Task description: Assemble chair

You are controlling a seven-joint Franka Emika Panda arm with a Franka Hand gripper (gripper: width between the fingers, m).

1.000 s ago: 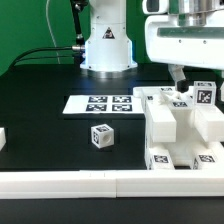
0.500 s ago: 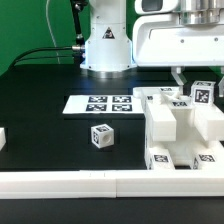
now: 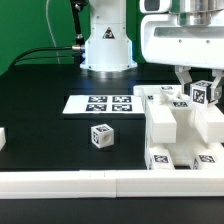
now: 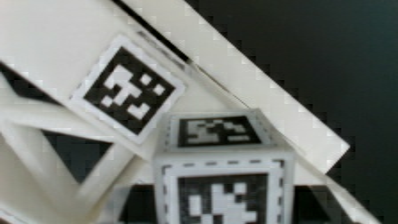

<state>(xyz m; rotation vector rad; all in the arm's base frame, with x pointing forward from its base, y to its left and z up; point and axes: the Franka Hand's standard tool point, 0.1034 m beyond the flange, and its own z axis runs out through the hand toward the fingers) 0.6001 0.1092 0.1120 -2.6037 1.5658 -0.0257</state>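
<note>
Pincer grips a tagged white chair part above the stacked chair pieces at the exterior view's right; marker board and small tagged cube lie apart, nearer centre.

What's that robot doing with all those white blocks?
It's building a little chair from chunky white pieces with black-and-white squares on them. Right now the arm's tool is down over the cluster of pieces on the exterior view's right, its fingers around a small tagged block on top. Another small cube sits alone on the black table, near the marker board.
</note>
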